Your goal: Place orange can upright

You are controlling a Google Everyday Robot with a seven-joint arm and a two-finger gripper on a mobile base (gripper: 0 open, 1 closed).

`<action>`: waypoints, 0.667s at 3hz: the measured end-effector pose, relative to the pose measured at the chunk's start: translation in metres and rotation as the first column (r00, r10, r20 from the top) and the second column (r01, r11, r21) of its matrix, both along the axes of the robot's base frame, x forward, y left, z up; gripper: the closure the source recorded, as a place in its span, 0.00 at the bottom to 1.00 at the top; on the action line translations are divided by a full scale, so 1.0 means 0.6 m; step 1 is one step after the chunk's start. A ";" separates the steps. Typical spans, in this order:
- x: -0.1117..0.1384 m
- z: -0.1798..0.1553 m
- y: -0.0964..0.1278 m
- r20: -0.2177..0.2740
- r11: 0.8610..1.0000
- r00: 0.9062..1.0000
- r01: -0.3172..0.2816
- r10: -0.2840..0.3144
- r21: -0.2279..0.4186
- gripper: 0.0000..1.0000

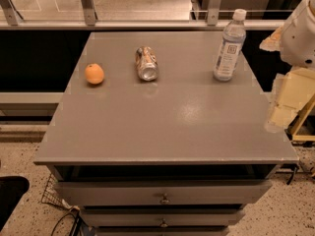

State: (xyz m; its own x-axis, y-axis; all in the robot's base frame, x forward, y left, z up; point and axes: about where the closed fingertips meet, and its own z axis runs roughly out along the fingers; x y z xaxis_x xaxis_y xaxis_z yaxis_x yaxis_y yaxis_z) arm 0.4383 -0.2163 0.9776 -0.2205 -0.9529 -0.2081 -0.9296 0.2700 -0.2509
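Altogether three items line the rear of the cabinet top [162,122] — one orange [94,73], one can [146,63] lying on its side, one upright bottle [229,48]. One gripper [285,104] hangs beside the right edge, below the arm [300,33] — open or closed cannot be told.

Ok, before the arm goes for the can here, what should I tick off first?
1. Orange can found, back middle of the cabinet top: ok.
2. Can upright: not ok, it lies on its side.
3. Space around it: ok, orange fruit and water bottle both stand apart.
4. Gripper near the can: not ok, it hangs off the cabinet's right edge in the picture.
5. Can dented or sound: cannot tell.
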 end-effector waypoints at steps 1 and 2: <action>0.000 0.000 0.000 0.000 1.000 1.000 0.000 0.000 0.000 0.00; 0.007 0.008 -0.001 0.010 1.000 1.000 0.018 -0.018 0.000 0.00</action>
State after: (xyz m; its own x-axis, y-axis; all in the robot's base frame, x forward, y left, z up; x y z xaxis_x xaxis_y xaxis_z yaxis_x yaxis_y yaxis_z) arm 0.4425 -0.2167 0.9823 -0.2354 -0.9488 -0.2107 -0.9221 0.2865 -0.2599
